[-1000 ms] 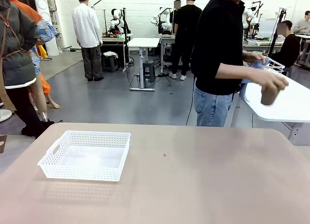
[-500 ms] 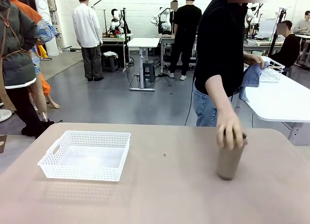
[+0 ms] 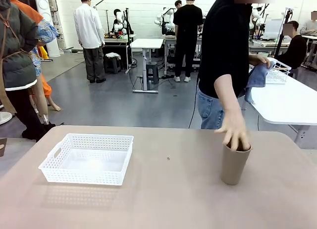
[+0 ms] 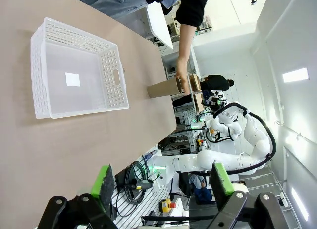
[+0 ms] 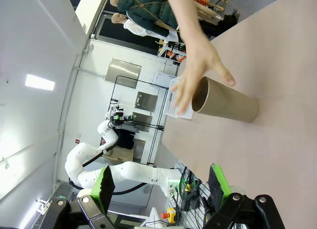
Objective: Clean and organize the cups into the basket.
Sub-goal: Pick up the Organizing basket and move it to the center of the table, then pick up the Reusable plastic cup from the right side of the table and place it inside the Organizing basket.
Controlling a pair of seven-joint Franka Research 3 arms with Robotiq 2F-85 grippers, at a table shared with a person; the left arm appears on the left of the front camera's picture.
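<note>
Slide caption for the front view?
A person's hand at the rim of an upright tan cup on the table, right of the empty white basket.

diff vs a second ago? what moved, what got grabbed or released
The person carried the tan-brown cup from over the white side table down onto the tan table, where it stands upright. The hand that gripped its top is now spread open over the rim, letting go. The white basket stayed put, empty; the blue cloth stays in the other hand.

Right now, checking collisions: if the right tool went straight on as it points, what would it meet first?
Likely the tan cup, the person's hand at its rim; depth is unclear, so the right tool might pass beside it.
</note>
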